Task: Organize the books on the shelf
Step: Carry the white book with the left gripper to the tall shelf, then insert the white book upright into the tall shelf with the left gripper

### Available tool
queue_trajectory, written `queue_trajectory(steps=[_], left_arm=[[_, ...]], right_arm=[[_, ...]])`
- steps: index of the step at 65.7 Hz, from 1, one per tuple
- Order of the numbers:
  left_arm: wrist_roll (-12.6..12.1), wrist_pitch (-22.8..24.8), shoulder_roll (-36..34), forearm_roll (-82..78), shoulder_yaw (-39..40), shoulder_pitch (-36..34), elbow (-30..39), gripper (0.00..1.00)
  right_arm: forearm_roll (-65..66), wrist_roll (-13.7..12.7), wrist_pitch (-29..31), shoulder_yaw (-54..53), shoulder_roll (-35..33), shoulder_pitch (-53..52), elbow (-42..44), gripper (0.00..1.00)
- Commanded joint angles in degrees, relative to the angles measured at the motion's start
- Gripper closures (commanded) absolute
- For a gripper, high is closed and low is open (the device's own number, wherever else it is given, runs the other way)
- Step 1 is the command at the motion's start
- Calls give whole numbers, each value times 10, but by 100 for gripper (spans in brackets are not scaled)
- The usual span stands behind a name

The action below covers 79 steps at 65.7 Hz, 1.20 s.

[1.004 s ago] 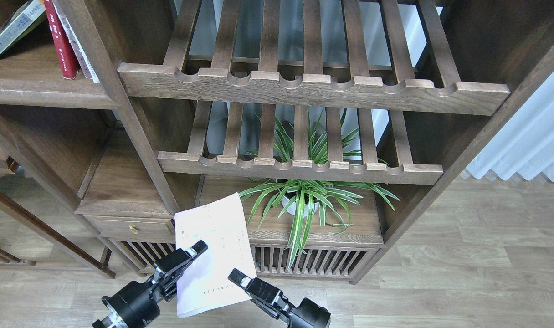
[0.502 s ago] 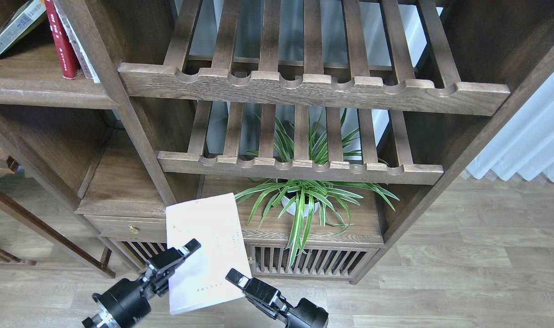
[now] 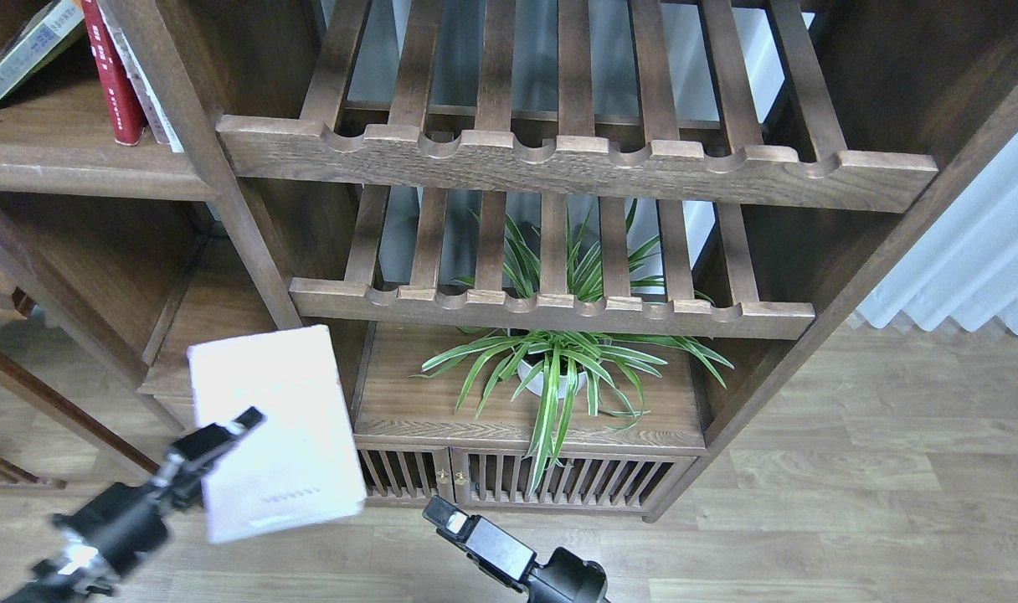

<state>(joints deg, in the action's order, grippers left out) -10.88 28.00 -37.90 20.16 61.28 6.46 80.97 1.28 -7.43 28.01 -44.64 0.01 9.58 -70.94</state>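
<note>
My left gripper [image 3: 243, 424] is shut on the left edge of a thin pale lavender-white book [image 3: 279, 435] and holds it in the air, tilted, in front of the low drawer unit at lower left. My right gripper [image 3: 452, 519] is at the bottom centre, apart from the book; its fingers cannot be told apart. The flat dark-brown shelf [image 3: 74, 172] is at the top left. On it a grey and yellow-green book [image 3: 23, 52] leans, and a red book [image 3: 111, 79] stands upright beside a pale-spined one [image 3: 151, 88].
Two slatted racks with notched front rails [image 3: 559, 163] [image 3: 551, 306] fill the middle bay. A potted spider plant [image 3: 551, 368] stands on the low cabinet [image 3: 526, 440] below them. A white curtain [image 3: 969, 268] hangs at the right over wooden floor.
My left gripper has carried the pale book to the left and slightly up, away from my right gripper, which no longer touches the book and has stayed nearly still.
</note>
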Motion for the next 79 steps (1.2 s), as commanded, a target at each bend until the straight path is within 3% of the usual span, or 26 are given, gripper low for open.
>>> queue_trajectory(steps=[1, 30, 37, 50, 66, 79], left_arm=[[-2, 0, -42, -1, 43, 24, 37, 90], [-26, 0, -132, -23, 270, 44, 67, 91], [-46, 0, -147, -44, 329, 30, 63, 91], [-48, 0, -155, -135, 404, 2, 51, 90], [-62, 0, -162, -188, 453, -33, 36, 90], [-77, 0, -194, -239, 453, -130, -1, 90]], right_arm=[[0, -2, 0, 0, 0, 0, 1, 1], [0, -3, 0, -3, 0, 0, 4, 1], [1, -3, 0, -3, 0, 0, 5, 1], [1, -3, 0, -4, 0, 0, 5, 1], [1, -3, 0, -4, 0, 0, 5, 1], [1, -3, 0, -4, 0, 0, 5, 1]])
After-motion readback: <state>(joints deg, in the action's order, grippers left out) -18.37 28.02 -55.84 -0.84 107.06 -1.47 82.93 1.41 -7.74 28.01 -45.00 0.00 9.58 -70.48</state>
